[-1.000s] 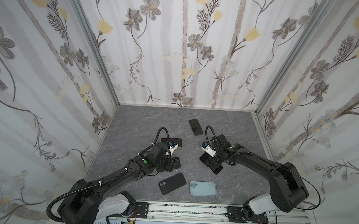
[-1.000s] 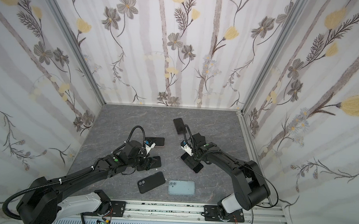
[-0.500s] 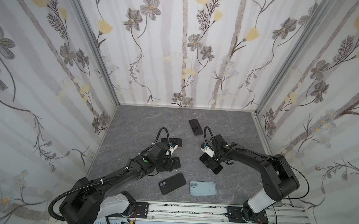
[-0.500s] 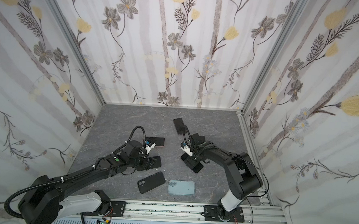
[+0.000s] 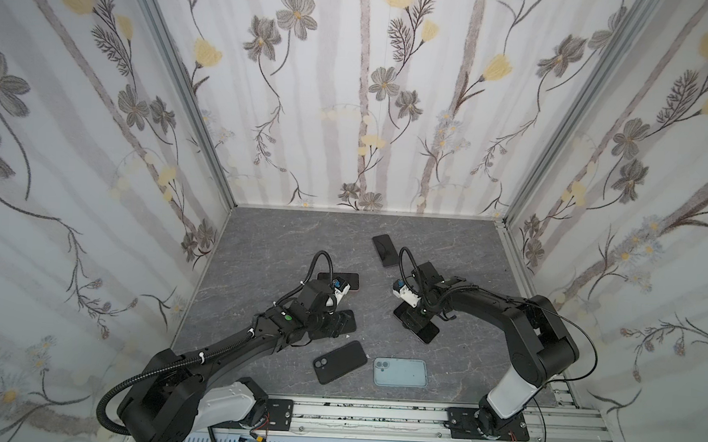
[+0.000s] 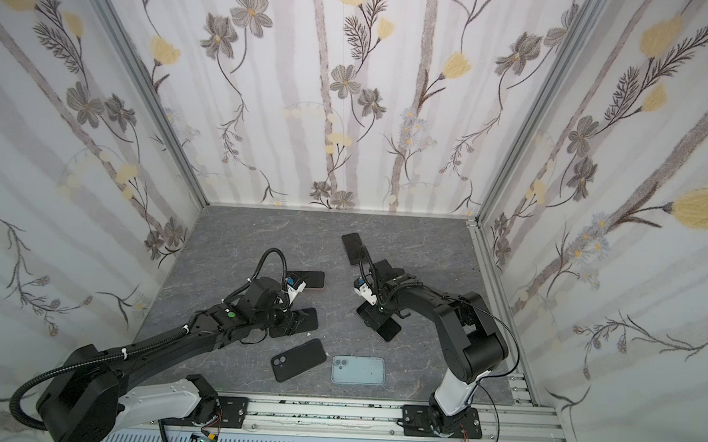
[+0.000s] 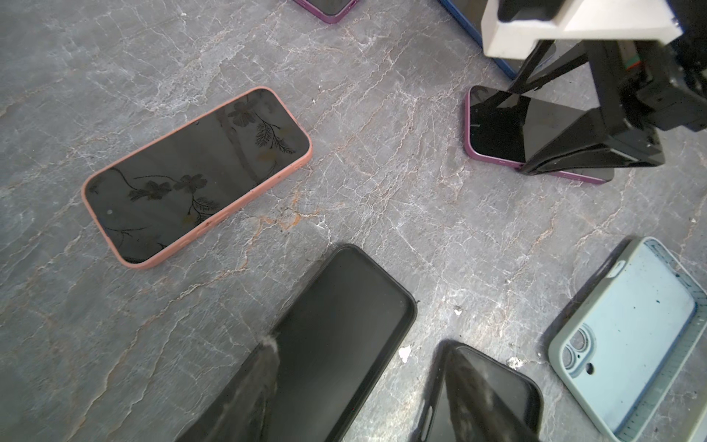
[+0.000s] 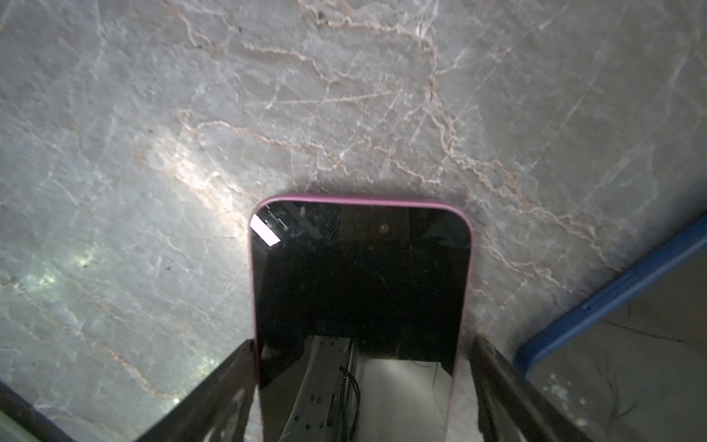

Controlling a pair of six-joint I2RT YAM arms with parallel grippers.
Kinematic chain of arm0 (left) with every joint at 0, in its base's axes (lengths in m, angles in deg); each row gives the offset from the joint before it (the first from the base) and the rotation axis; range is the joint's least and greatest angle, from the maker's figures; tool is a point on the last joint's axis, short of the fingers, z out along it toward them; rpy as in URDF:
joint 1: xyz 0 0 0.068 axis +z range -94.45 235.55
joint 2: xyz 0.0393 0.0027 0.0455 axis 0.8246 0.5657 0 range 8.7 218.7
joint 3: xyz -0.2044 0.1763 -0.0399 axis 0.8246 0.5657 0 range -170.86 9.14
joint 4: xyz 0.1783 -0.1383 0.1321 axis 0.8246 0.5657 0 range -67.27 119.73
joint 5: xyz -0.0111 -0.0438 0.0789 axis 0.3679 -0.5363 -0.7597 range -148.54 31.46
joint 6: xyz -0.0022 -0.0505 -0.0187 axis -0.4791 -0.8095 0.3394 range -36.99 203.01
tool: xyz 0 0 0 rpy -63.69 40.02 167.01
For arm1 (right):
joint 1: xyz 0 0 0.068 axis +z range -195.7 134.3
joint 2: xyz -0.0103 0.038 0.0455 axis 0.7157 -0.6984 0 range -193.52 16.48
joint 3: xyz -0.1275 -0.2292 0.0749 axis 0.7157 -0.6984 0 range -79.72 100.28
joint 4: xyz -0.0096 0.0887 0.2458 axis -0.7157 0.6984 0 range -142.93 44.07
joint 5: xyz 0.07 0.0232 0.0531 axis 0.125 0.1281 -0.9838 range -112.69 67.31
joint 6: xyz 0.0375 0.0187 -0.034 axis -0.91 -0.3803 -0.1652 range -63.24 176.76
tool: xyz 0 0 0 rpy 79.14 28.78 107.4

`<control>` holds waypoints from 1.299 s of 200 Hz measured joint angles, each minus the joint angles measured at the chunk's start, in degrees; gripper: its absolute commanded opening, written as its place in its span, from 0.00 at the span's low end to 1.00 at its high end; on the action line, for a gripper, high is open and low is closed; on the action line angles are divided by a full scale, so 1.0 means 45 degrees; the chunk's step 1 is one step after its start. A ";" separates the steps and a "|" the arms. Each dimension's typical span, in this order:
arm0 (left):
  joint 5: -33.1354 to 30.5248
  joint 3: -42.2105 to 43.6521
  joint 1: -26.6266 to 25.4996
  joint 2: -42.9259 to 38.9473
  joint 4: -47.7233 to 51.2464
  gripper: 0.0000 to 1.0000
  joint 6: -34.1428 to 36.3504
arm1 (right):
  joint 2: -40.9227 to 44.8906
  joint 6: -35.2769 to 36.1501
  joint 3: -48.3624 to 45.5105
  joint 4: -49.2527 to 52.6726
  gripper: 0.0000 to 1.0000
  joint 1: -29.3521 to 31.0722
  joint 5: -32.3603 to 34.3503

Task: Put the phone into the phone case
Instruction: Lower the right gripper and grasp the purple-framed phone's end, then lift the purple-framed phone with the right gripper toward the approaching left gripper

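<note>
My right gripper (image 8: 363, 342) stands open, one finger either side of the purple-cased phone (image 8: 359, 291). My left gripper (image 7: 359, 346) gapes wide over the black phone (image 7: 344, 306).

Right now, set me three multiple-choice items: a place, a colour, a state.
1. Where does the light blue phone case lie?
A) by the back wall
B) near the front edge, beside the black phone case
C) under the left arm

2. Rim colour around the phone that the right gripper straddles with its jaws?
A) green
B) white
C) purple

3. The light blue phone case is:
A) empty
B) holding a phone
C) standing on edge

Key: B, both top views place it there; C, the right wrist view shows purple; A, its bare inside faces up.
</note>
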 measured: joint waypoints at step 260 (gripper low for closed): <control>-0.0325 -0.0097 0.0777 -0.0821 -0.0544 0.67 -0.1141 | 0.2147 -0.0369 -0.0850 -0.0199 0.50 0.0899 0.0515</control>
